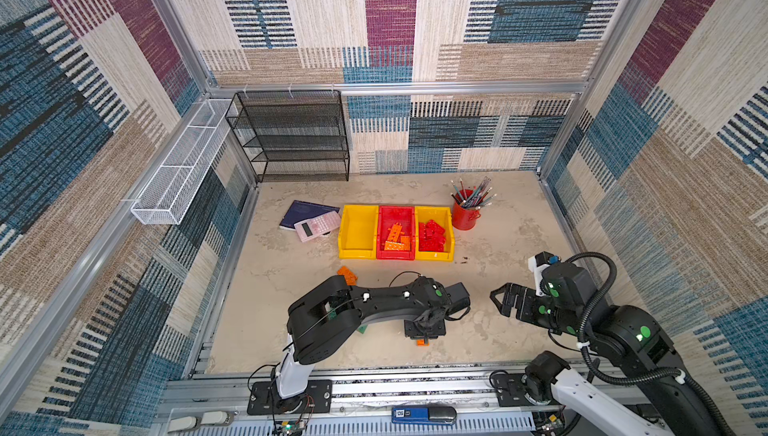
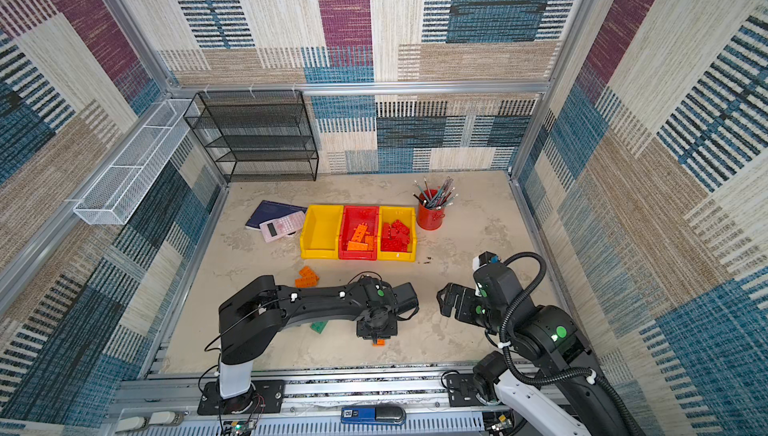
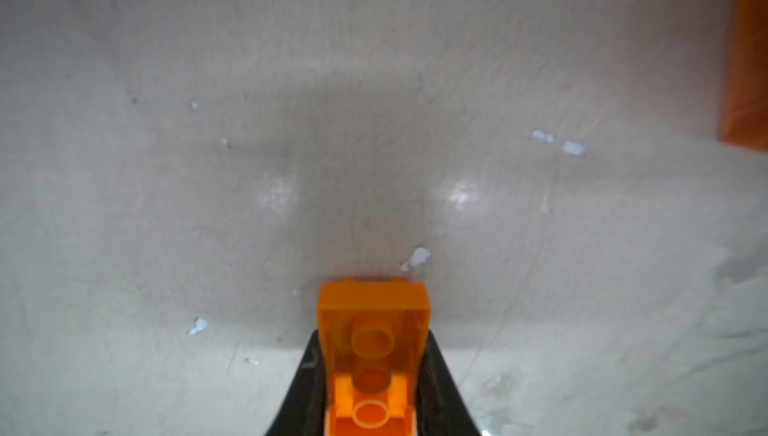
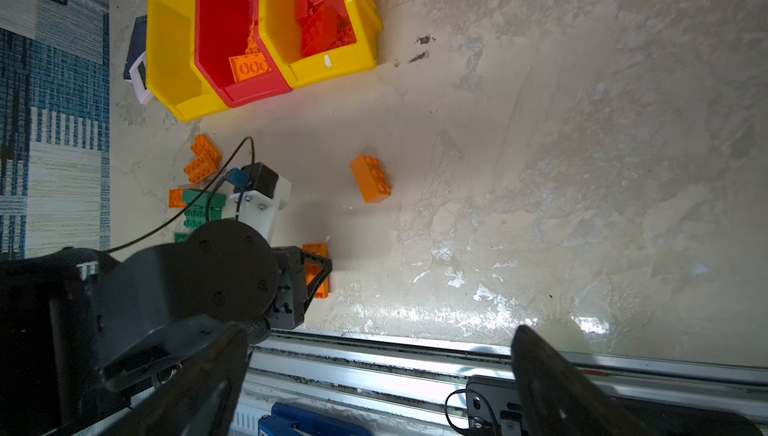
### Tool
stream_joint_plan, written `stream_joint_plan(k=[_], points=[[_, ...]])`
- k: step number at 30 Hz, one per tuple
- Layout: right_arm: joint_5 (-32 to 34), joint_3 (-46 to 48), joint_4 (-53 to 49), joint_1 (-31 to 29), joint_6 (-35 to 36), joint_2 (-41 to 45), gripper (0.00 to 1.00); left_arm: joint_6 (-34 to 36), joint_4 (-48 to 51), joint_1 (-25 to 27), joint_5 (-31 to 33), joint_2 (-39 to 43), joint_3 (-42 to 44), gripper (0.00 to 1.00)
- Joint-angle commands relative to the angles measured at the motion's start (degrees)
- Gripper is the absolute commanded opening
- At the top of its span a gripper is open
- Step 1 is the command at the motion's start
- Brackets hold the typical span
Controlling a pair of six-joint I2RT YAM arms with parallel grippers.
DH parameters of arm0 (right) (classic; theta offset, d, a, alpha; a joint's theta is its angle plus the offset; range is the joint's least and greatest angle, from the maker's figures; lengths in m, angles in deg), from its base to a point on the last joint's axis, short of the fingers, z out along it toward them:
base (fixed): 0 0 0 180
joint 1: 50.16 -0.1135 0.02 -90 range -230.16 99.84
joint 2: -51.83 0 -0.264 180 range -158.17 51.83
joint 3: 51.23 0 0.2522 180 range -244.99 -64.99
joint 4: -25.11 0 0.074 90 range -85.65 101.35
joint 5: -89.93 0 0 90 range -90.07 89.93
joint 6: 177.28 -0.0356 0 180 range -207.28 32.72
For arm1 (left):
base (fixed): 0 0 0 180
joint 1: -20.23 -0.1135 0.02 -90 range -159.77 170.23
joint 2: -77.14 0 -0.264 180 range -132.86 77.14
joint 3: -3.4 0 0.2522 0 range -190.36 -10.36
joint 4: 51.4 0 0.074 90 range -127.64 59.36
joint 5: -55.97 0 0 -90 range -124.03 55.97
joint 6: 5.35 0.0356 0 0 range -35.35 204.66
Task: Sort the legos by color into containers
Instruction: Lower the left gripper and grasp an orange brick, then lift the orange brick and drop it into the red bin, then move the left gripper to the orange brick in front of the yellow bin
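the left gripper [image 4: 319, 266] is clamped on a small orange brick [image 3: 374, 305] near the front edge of the table [image 1: 511, 230]. the right gripper [image 1: 498, 298] hangs with jaws wide apart, holding nothing. other orange bricks [image 1: 397, 238] lie in the red bin [image 1: 395, 256].

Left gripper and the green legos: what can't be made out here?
- Left gripper: hidden under its own wrist in both top views; only a sliver of its orange lego shows.
- Green legos: mostly under the left arm in both top views; count unclear.
- Second orange lego: cut off by the left wrist view's edge, blurred.
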Motion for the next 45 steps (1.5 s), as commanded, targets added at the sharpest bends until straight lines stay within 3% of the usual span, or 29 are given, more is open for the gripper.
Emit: stream_joint_plan(k=[1, 8, 12, 19, 24, 26, 29, 31, 35, 38, 45], points=[[1.8, -1.7, 2.1, 0.0, 0.8, -0.8, 1.0, 1.9, 3.2, -1.4, 2.2, 2.3, -0.5, 0.17], [1.9, -3.5, 4.4, 0.0, 0.8, -3.2, 1.0, 11.6, 6.9, -11.4, 7.7, 9.1, -4.7, 0.17], [1.4, -4.2, 6.0, 0.0, -0.7, -4.2, 1.0, 19.7, 6.9, -18.8, 8.4, 8.6, -10.0, 0.19], [-1.2, -4.1, 9.6, 0.0, -3.3, -7.9, 1.0, 31.3, 8.0, -29.8, 7.1, -3.1, -29.0, 0.22], [0.4, -5.7, 10.5, 0.0, -4.9, -11.3, 1.0, 37.0, 13.2, -33.2, 6.6, -14.9, -45.9, 0.23], [1.2, -7.0, 9.9, 0.0, -5.7, -12.9, 1.0, 38.6, 15.1, -34.1, 6.1, -19.3, -51.6, 0.31], [2.1, -8.5, 9.1, 0.1, -7.7, -13.6, 1.0, 39.7, 17.5, -35.2, 4.1, -24.2, -58.4, 0.56], [2.9, -8.8, 8.6, 0.0, -8.8, -13.3, 1.0, 39.5, 17.9, -35.5, 2.1, -25.5, -60.5, 0.62], [4.4, -10.1, 5.9, 0.0, -10.4, -14.0, 1.0, 36.5, 17.4, -35.2, -1.3, -22.9, -58.0, 0.64], [4.1, -10.0, 4.1, 0.0, -9.2, -13.5, 1.0, 32.6, 15.3, -33.9, -1.5, -17.4, -50.8, 0.64], [7.4, -8.1, -5.4, 0.0, -6.3, -4.3, 1.0, 19.3, 10.3, -23.3, 2.1, -4.4, -31.0, 0.64]])
